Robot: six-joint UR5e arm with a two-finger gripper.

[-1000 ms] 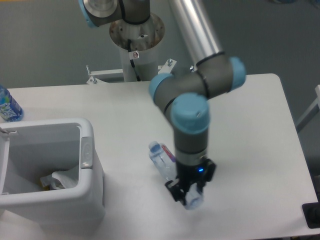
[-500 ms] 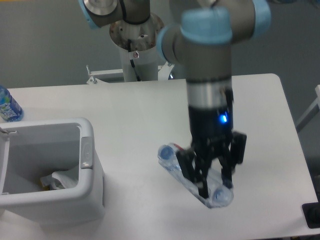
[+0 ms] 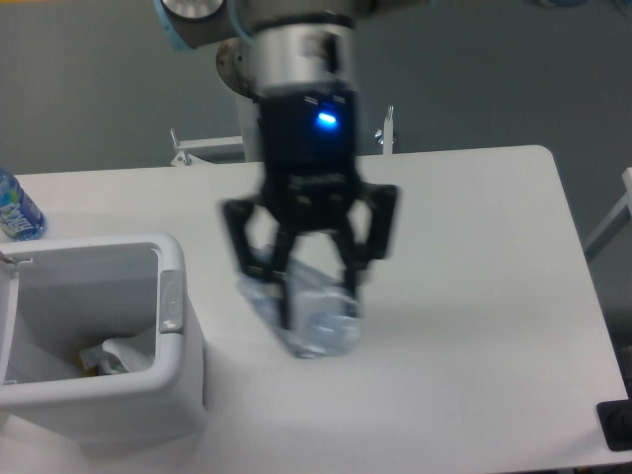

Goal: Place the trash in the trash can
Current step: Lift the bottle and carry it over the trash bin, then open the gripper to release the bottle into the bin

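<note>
silver arm (image 3: 296,44), black end effector (image 3: 314,281), blue light (image 3: 323,120)

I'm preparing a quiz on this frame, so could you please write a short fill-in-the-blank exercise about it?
1. The black two-finger gripper is shut on the clear plastic ____.
2. The crumpled whitish wrapper lies inside the white boxy ____.
3. The blue-labelled bottle stands at the table's far ____ edge in the picture.

Missing words: bottle; trash can; left
</note>
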